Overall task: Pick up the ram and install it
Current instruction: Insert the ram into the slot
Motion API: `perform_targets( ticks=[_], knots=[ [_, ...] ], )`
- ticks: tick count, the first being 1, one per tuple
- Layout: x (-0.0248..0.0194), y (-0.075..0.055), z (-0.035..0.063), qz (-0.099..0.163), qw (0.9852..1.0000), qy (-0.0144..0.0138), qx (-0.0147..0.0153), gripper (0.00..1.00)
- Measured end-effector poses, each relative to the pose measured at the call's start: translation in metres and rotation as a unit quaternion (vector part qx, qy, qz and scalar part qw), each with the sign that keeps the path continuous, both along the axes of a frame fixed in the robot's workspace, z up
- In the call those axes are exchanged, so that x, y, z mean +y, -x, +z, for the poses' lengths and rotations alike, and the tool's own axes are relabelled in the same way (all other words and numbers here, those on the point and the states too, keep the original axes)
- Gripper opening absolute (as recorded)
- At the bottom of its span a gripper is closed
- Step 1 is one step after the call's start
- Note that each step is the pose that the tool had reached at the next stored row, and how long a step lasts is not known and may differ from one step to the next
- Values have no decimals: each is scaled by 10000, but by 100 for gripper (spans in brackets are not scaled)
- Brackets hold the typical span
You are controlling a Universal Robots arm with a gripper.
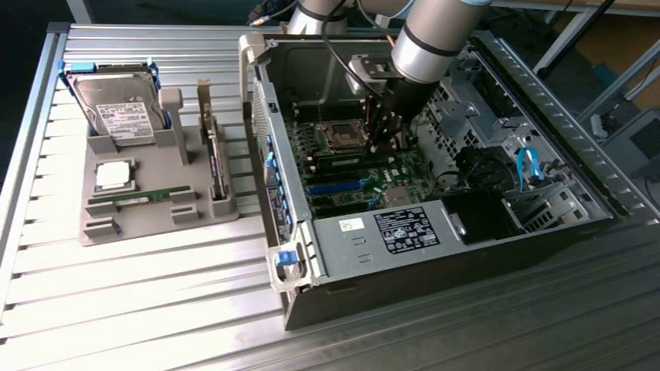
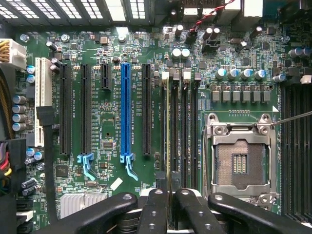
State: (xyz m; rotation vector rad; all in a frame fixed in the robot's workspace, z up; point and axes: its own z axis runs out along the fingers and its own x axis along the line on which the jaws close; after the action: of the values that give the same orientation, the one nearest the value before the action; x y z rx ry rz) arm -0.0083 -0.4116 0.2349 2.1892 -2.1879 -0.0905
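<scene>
pincer [image 2: 168,196] gripping ram [image 2: 168,131], at memory slots [image 2: 194,122]

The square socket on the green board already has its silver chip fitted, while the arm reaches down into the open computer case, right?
Not quite: the wrist view shows the socket empty, its contacts bare. The silver chip lies on the grey tray outside. The arm does reach into the open case.
</scene>
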Motion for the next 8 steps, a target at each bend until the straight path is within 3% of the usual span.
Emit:
perform_targets(
  ticks=[8],
  knots=[
    [0,23,-47,0,10000,0,0,13]
  ],
)
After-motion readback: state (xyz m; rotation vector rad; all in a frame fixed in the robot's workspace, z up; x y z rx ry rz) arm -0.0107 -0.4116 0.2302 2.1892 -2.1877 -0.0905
